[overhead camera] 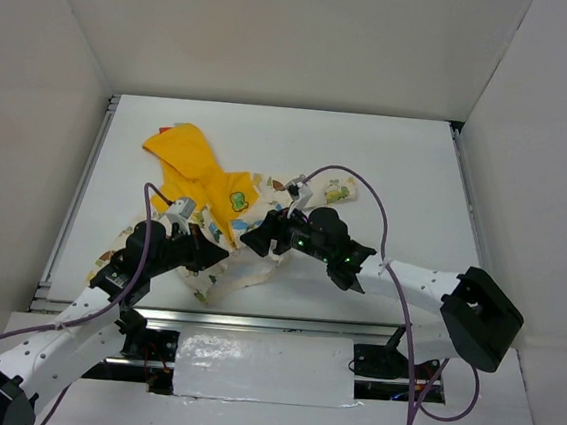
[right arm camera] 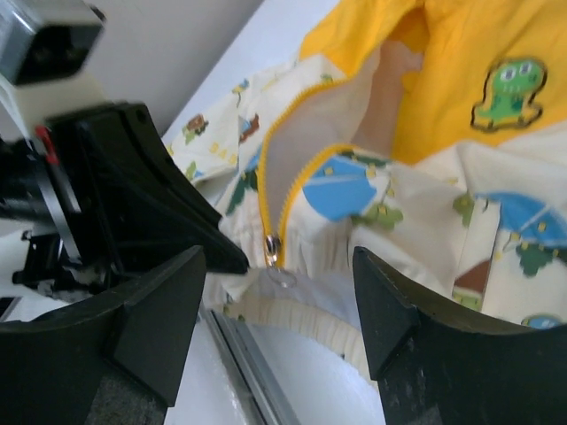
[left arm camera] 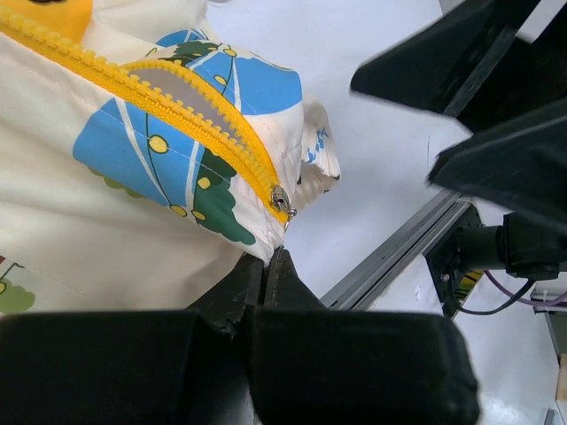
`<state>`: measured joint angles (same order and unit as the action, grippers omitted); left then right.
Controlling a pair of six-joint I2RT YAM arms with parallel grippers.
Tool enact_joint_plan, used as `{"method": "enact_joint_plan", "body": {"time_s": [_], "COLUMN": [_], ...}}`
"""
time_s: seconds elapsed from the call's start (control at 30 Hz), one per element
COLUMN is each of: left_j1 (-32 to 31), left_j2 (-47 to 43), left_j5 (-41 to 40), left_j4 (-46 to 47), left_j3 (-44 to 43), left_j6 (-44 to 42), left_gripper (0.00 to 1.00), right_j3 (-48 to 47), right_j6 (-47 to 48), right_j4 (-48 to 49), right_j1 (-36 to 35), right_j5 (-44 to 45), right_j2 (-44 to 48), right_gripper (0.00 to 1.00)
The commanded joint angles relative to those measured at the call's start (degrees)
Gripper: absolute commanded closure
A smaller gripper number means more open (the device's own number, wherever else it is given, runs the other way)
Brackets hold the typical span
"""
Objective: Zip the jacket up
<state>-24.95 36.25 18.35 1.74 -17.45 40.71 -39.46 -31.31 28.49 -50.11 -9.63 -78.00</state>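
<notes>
Slippage was your risk: jacket [overhead camera: 214, 201] lay centre-left in the top view, left gripper [left arm camera: 264, 266] clamped on its hem [left arm camera: 251, 248], right gripper [right arm camera: 279, 270] spread apart around the slider [right arm camera: 272, 246]. Closing off-centre could have missed it.

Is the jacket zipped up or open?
Open. The zipper slider sits at the jacket's hem, with the yellow teeth spread apart above it.

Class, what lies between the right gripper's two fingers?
Between the right gripper fingers: the jacket hem and zipper slider, seen in the right wrist view.
</notes>
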Motion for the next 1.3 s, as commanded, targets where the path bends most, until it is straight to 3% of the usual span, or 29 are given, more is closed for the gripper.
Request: {"method": "enact_joint_plan", "body": {"time_s": [0.0,0.07,0.27,0.7,1.0,1.2,1.27], "left_j1": [-0.3,-0.3,-0.3,-0.3,-0.3,-0.3,-0.3], "left_j2": [-0.5,-0.2,0.6,1.2,1.4,0.9,0.9], "left_j5": [2.0,2.4,2.4,3.4,3.6,3.4,3.4], "left_j4": [3.4,3.8,3.9,4.8,5.6,5.1,5.0], "left_j3": [0.3,0.2,-0.4,-0.5,-0.1,0.0,0.1], "left_j6": [-0.5,-0.5,-0.9,-0.8,-0.9,-1.0,-0.8], "left_gripper": [1.0,1.0,1.0,1.0,1.0,1.0,1.0], "right_j3": [3.3,6.0,9.0,7.1,7.3,8.1,7.8], "right_j6": [-2.7,-5.1,-8.6,-9.6,-11.4,-12.4,-12.3], "right_j4": [2.4,6.8,15.7,22.7,29.0,30.9,30.5], "right_j1": [0.1,-0.7,-3.4,-3.9,-3.9,-3.9,-3.9], "right_j5": [-3.5,-7.7,-8.4,-4.9,-4.3,-2.7,-2.9], "right_j2": [1.3,0.2,-5.4,-12.8,-15.3,-15.5,-15.3], "right_gripper": [0.26,0.27,0.3,0.33,0.42,0.53,0.61]}}
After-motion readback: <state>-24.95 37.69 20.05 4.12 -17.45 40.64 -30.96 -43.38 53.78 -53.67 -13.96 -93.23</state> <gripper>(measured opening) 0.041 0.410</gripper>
